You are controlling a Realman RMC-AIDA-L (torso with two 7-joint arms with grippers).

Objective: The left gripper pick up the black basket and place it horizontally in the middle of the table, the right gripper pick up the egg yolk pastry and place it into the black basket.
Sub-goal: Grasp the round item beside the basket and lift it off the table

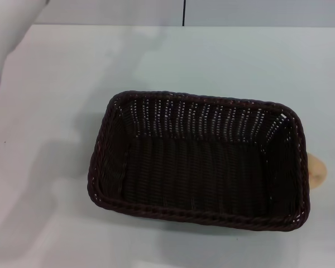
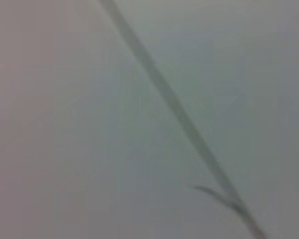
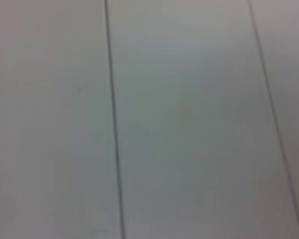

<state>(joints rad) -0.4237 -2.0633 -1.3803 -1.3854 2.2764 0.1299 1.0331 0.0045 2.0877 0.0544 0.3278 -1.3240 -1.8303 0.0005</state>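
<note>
**Basket set across the bench, pastry not yet in it**

Head view shows the black basket (image 1: 198, 162) lying lengthwise across the white bench (image 1: 56, 111), roughly central and empty. The egg yolk pastry (image 1: 317, 171) peeks out just beside its right end, mostly hidden by the rim. Only the white left arm (image 1: 11, 28) shows, raised at the upper left corner; its jaws are out of sight, as are the right gripper's, so I cannot tell either state. Judging by this, the basket step looks finished; next the right gripper must reach the pastry close against the basket wall. Both wrist views show only pale panelled surfaces with dark seams.
</note>
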